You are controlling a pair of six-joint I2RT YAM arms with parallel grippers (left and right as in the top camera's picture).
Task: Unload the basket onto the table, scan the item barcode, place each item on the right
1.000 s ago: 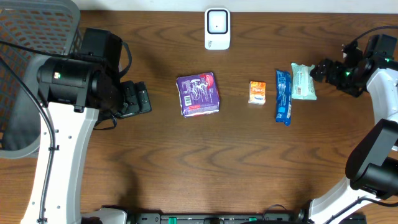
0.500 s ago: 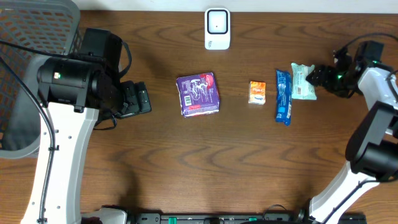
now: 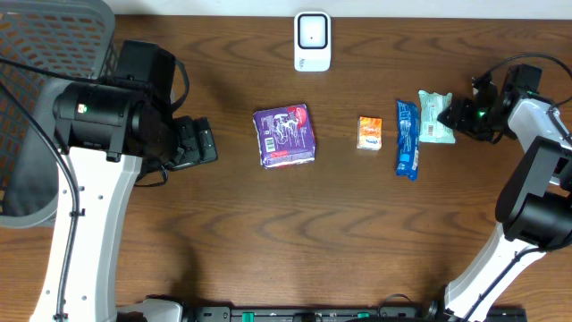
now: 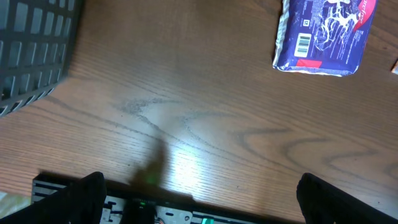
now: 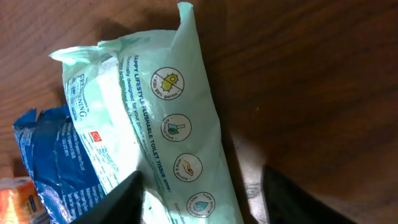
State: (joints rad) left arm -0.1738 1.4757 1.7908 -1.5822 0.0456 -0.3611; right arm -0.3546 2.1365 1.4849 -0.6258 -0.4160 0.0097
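At the frame's right edge the right gripper (image 5: pixel 200 179) stood half-open astride the green wipes pack (image 5: pixel 149 112), with a gap beside one finger. At far left the left gripper (image 4: pixel 202 190) gaped wide, empty.

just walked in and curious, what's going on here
The right gripper sits at the pale green wipes pack on the right of the table, jaws open around the pack's end, not yet clamped. The left gripper hangs open over bare wood near the purple pack. The white scanner stands at the far edge, unused.
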